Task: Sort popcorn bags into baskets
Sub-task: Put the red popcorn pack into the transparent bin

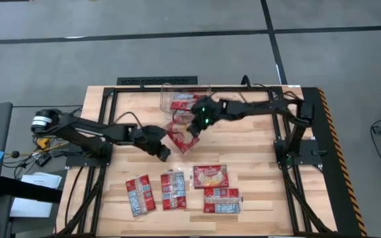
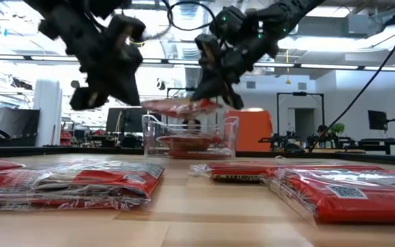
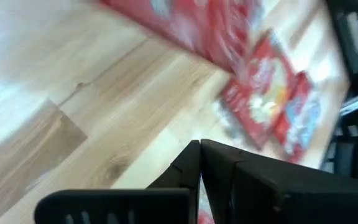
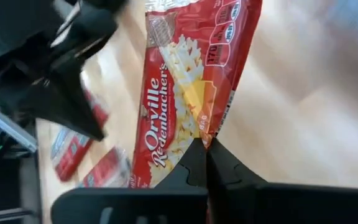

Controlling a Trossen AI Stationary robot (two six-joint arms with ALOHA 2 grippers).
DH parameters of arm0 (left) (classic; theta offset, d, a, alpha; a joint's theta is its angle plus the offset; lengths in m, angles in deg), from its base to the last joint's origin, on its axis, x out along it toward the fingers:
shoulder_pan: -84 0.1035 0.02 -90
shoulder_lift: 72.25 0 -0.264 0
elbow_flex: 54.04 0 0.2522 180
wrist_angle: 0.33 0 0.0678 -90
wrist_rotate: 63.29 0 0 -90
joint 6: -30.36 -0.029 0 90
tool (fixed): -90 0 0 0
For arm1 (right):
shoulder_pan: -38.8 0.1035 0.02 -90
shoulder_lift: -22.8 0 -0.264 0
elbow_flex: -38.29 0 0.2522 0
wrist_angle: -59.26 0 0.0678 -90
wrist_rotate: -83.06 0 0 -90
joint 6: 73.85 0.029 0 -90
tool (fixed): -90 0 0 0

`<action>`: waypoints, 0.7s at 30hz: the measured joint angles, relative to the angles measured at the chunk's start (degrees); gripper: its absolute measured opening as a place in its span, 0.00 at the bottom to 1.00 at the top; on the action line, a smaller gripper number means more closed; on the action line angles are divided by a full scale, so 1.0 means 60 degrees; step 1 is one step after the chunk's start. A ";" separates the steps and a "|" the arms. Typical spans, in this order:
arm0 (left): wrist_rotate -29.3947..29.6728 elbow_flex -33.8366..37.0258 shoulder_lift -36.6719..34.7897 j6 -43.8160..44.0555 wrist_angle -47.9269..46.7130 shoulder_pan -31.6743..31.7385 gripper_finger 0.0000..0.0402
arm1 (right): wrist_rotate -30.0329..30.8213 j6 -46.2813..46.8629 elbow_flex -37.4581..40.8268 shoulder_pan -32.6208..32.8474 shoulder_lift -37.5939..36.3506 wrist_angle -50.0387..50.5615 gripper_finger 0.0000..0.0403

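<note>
My right gripper (image 1: 194,127) (image 4: 206,144) is shut on a red popcorn bag (image 1: 180,137) (image 4: 185,74) (image 2: 182,106), which hangs in the air just on the near side of the clear tub (image 1: 167,94) (image 2: 228,134). The tub stands toward the table's far edge, and another red bag (image 1: 184,101) lies inside it. My left gripper (image 1: 162,151) (image 3: 200,149) is shut on nothing and hovers left of the held bag. Several more bags lie flat near the table's near edge (image 1: 139,194) (image 1: 172,190) (image 1: 210,175) (image 1: 221,200). My right gripper pinches the popcorn bag by its side edge (image 4: 199,127) between the two fingertips, coming from the table's right and slanting down. The bag is lifted clear of the table and reaches away from the fingers toward the left arm.
Black frame rails run along the far edge (image 1: 177,82) and both sides of the wooden table (image 1: 256,152). Bare wood lies between the tub and the row of bags. Both arms crowd the table's middle. Beyond the table is a workshop with desks and screens.
</note>
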 joint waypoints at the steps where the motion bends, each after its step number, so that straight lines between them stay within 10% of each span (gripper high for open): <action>1: 0.0026 -0.0007 -0.0282 0.0001 -0.0059 0.0000 0.00 | 0.0027 -0.0341 -0.0286 -0.0181 -0.0052 0.0296 0.01; 11: 0.1230 -0.0015 -0.2856 0.0107 -0.1688 -0.0018 0.00 | 0.1073 -0.5087 -0.3566 -0.2326 0.0146 0.4368 0.01; 21: 0.1507 -0.0039 -0.3199 0.0199 -0.2831 -0.0030 0.00 | 0.0755 -0.9575 -0.3928 -0.3684 0.0364 0.4083 0.01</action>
